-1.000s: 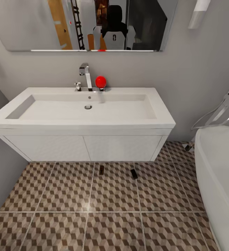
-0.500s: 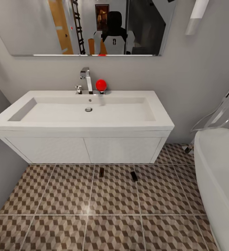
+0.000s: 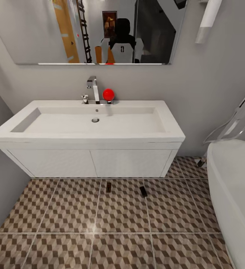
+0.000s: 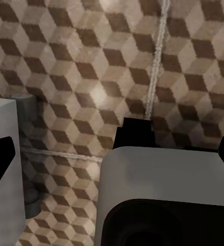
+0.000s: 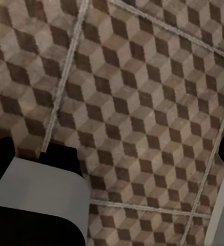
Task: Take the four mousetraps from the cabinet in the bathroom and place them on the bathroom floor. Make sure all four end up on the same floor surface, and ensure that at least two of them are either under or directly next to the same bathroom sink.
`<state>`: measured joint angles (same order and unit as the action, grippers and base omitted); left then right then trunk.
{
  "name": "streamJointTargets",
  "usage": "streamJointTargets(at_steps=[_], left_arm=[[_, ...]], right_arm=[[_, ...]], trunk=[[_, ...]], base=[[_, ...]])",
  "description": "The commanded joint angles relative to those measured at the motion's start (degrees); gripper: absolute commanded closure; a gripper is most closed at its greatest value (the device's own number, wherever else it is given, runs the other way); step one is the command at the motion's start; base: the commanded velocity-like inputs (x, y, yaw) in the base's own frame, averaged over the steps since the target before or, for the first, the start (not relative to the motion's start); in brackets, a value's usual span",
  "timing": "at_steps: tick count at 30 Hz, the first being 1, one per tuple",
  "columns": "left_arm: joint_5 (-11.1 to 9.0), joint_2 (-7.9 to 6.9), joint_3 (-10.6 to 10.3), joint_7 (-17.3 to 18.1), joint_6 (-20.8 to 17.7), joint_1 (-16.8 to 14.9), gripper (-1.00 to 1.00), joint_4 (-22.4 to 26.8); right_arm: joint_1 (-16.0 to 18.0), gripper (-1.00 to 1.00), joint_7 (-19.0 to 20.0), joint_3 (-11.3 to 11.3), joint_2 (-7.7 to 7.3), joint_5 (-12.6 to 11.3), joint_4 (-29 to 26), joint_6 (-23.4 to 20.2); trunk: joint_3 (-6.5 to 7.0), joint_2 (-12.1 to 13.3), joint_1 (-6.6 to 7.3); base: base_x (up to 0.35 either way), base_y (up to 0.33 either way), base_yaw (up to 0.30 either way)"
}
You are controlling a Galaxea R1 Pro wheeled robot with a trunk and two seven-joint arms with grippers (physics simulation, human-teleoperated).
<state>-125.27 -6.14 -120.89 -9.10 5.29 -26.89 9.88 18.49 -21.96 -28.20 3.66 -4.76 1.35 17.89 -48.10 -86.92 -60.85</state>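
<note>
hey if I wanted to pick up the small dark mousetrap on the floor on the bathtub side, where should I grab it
The small flat dark mousetrap lies flat on the cube-patterned tile floor, just in front of the white wall-hung vanity. Probably best to come straight down from above and pinch its two long edges across the narrow width, with the gripper turned to match its slight slant. Finer details are too small to tell.

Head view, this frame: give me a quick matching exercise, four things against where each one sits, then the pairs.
Things:
1. mousetraps
2. red ball
3. bathtub
4. mirror

Places:
A. on the wall above the sink
B. at the view's right edge
C. on the bathroom floor just in front of the vanity
D. on the sink's back ledge beside the tap

Pairs: 1-C, 2-D, 3-B, 4-A
</note>
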Motion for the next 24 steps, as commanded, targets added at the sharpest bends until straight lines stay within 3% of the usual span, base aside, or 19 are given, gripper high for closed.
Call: streamJointTargets(at_steps=[1, 11, 24], left_arm=[[-0.4, -0.07, -0.5, -0.4, 0.4, -0.1, -1.00, 0.3], [-0.4, -0.04, -0.5, -0.4, 0.4, -0.1, -1.00, 0.3], [-0.4, -0.05, -0.5, -0.4, 0.4, -0.1, -1.00, 0.3]], right_arm=[[0.1, -1.00, -0.1, -0.5, 0.04, -0.5, 0.1, 0.3], [0.1, -1.00, -0.1, -0.5, 0.30, -0.7, 0.1, 0.3], [0.1, -1.00, -0.1, -0.5, 0.33, -0.4, 0.1, 0.3]], trunk=[[0.06, 0.0, 0.00], [0.98, 0.0, 0.00], [2.18, 0.0, 0.00]], base=[[0.000, 0.000, 0.000], [0.000, 0.000, -0.038], [0.000, 0.000, -0.120]])
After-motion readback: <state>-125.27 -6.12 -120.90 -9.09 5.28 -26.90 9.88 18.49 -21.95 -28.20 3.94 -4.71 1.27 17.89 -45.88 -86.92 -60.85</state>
